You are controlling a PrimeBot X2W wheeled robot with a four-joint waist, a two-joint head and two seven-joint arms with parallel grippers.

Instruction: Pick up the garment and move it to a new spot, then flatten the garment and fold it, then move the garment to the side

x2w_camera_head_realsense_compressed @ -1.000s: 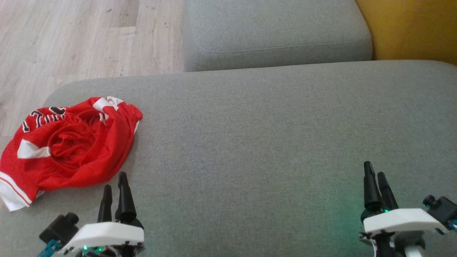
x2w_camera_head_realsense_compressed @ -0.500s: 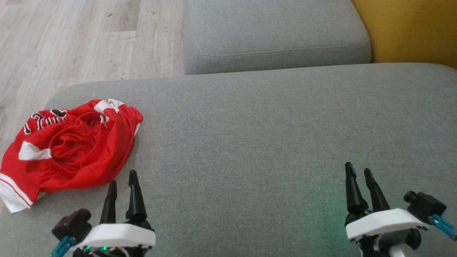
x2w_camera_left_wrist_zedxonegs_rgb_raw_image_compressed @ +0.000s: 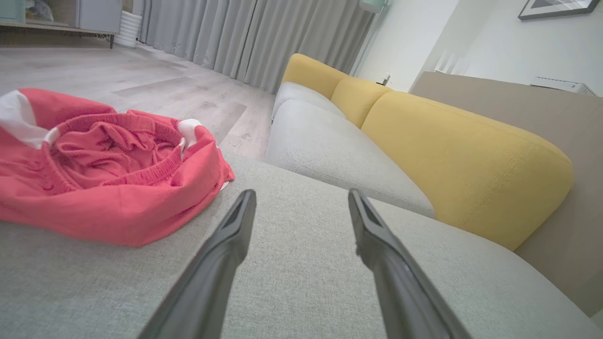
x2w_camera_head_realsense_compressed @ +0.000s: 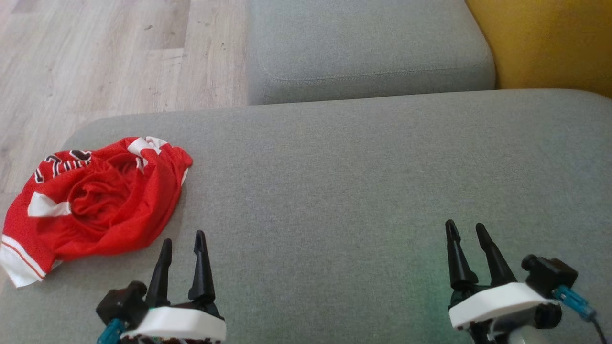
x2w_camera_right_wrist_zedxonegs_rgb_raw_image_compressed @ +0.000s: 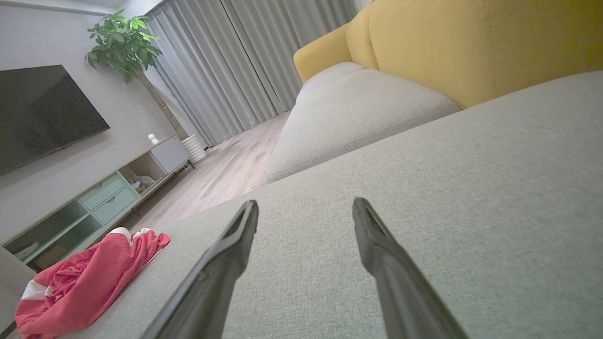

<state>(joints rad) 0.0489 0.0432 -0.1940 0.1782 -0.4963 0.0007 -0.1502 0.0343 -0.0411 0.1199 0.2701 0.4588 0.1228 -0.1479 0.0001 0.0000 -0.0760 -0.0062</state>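
**Head view.** A red garment [x2w_camera_head_realsense_compressed: 95, 205] with white trim and dark lettering lies crumpled in a loose heap at about 9 o'clock of the frame. It rests on the left end of the grey seat cushion [x2w_camera_head_realsense_compressed: 344, 181], close to the edge that borders the wooden floor [x2w_camera_head_realsense_compressed: 95, 57]. The left gripper [x2w_camera_head_realsense_compressed: 183, 237] sits at 7 o'clock with its two dark fingers parted and empty; the tips are near the heap's front edge but not touching it. The right gripper [x2w_camera_head_realsense_compressed: 464, 224] sits at 5 o'clock, well apart from the cloth, likewise spread with nothing between its fingers. A second cushion [x2w_camera_head_realsense_compressed: 368, 43] occupies 12 o'clock and a yellow backrest [x2w_camera_head_realsense_compressed: 550, 43] 1 o'clock.

**Left wrist view.** The heap lies at 10 o'clock of the fingers, with a ribbed band curled at its top. Bare upholstery shows between the tips.

**Right wrist view.** The cloth appears far off at 8 o'clock.

**Progress, as judged.** No stage of the task is complete: the garment is not yet lifted, moved, flattened or folded. The pick-up is the step in hand, most plausibly by the nearer left gripper. Relocation, spreading, folding and the final shift aside are all left.
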